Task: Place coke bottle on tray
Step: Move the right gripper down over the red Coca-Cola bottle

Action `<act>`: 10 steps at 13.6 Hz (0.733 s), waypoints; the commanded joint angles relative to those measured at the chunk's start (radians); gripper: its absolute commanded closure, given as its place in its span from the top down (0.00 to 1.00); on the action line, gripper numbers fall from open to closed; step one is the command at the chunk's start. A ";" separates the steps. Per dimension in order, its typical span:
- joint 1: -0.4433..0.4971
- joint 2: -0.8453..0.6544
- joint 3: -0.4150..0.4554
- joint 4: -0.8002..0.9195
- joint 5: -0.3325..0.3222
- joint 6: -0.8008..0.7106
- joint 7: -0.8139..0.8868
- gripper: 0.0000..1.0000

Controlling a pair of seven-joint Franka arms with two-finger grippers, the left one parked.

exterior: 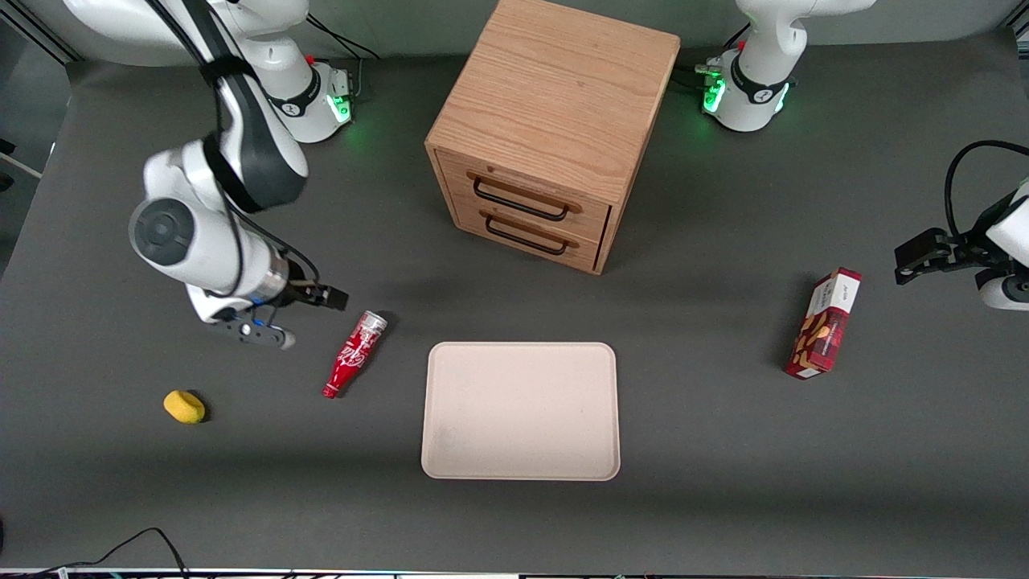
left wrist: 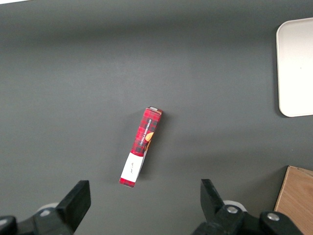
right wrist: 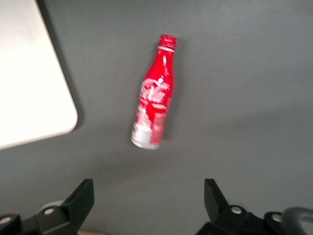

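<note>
**Red bottle lies on the table beside the tray, jaws wide above it**

Red and slim, the one coke bottle [exterior: 354,355] lies on its side on the dark grey matte table [exterior: 723,498], its silver flat base pointing away from the front camera and its narrow neck pointing toward it. White script runs along its glossy body. It is just beside the single tray [exterior: 521,411], toward the working arm's end of the table, and not touching it. The tray is a pale beige flat rectangle with rounded corners and a low raised rim, and nothing lies in it.

The gripper [exterior: 301,318] hangs above the table close to the bottle's base, holding nothing; the right wrist view shows the jaws spread wide with the bottle [right wrist: 154,105] lying in the space past them.

One wooden cabinet [exterior: 547,129] with two drawers, each with a dark metal handle, stands farther from the front camera than the tray. One red rectangular snack box [exterior: 824,323] stands toward the parked arm's end. One small rounded yellow object [exterior: 184,406] lies near the working arm's end.
</note>
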 commanded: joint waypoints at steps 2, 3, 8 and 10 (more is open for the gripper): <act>0.002 0.083 0.006 -0.033 -0.073 0.172 0.127 1.00; 0.013 0.115 0.006 -0.036 -0.112 0.215 0.180 1.00; 0.019 0.238 0.006 -0.041 -0.211 0.363 0.334 1.00; 0.017 0.274 0.006 -0.041 -0.254 0.400 0.368 1.00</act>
